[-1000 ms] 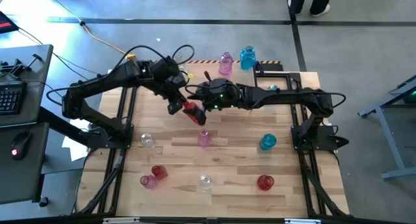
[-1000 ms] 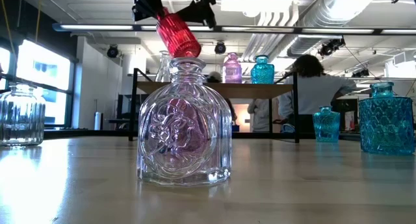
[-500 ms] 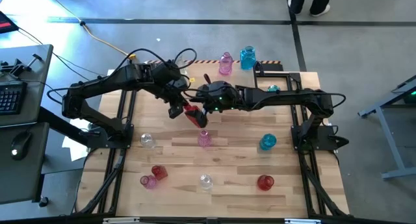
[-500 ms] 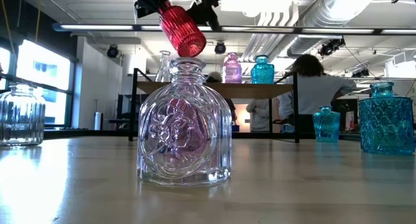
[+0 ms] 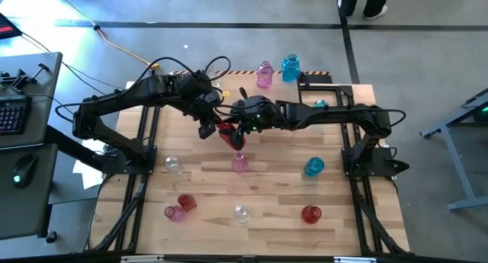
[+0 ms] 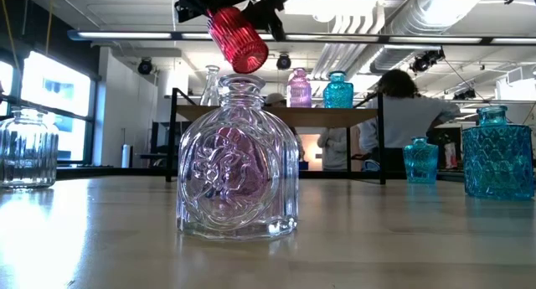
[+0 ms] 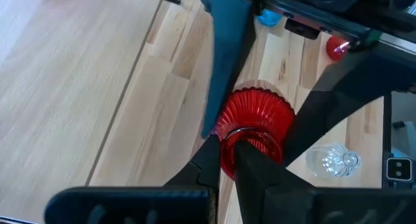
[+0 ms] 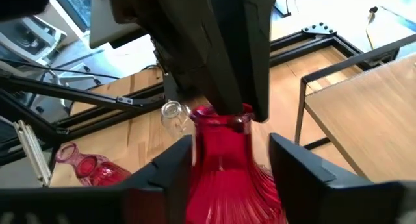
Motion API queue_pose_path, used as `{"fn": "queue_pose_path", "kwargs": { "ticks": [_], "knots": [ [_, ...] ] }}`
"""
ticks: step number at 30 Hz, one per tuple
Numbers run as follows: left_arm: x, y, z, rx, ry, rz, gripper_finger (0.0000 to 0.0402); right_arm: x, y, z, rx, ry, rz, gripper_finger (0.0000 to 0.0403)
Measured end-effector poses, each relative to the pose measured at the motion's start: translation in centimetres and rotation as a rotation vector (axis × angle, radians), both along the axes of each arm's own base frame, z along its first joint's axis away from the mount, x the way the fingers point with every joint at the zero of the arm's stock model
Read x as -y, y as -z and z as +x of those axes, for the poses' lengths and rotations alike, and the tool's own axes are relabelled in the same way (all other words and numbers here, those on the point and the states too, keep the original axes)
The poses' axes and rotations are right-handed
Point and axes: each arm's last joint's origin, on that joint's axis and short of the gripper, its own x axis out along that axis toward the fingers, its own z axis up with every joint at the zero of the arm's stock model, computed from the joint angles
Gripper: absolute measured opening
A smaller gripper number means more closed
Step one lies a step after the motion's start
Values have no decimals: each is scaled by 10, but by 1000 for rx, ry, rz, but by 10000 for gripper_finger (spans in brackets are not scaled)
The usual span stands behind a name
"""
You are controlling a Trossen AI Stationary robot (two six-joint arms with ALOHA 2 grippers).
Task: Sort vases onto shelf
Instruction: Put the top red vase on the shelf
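My left gripper is clamping the neck of the ribbed red glass vase midair; my right gripper is straddling its body, not yet gripping. Light-wood shelf is holding three vases; eight are waiting below.

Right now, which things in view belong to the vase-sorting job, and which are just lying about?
Job: red vase held between left hand and right hand; shelf; vases on the table.
Lying about: keyboard, mouse, yellow cable.
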Motion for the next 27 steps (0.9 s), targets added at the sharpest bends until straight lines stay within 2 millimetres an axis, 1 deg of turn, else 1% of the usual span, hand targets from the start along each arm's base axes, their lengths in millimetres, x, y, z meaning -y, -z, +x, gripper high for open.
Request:
{"fn": "queue_pose_path", "kwargs": {
  "ticks": [4, 7, 14, 18, 27],
  "knots": [
    [0, 0, 0, 3, 0, 0, 25, 0, -1, 0, 4, -1, -2, 111],
    [0, 0, 0, 2, 0, -1, 35, 0, -1, 0, 4, -3, -2, 82],
    [0, -1, 0, 14, 0, 0, 40, 0, 4, -1, -28, 1, 3, 79],
    [0, -1, 0, 11, 0, -1, 44, 0, 3, 0, -17, 2, 1, 81],
    [-1, -3, -3, 13, 1, 6, 71, 0, 3, -1, -20, -1, -7, 80]
  ]
}}
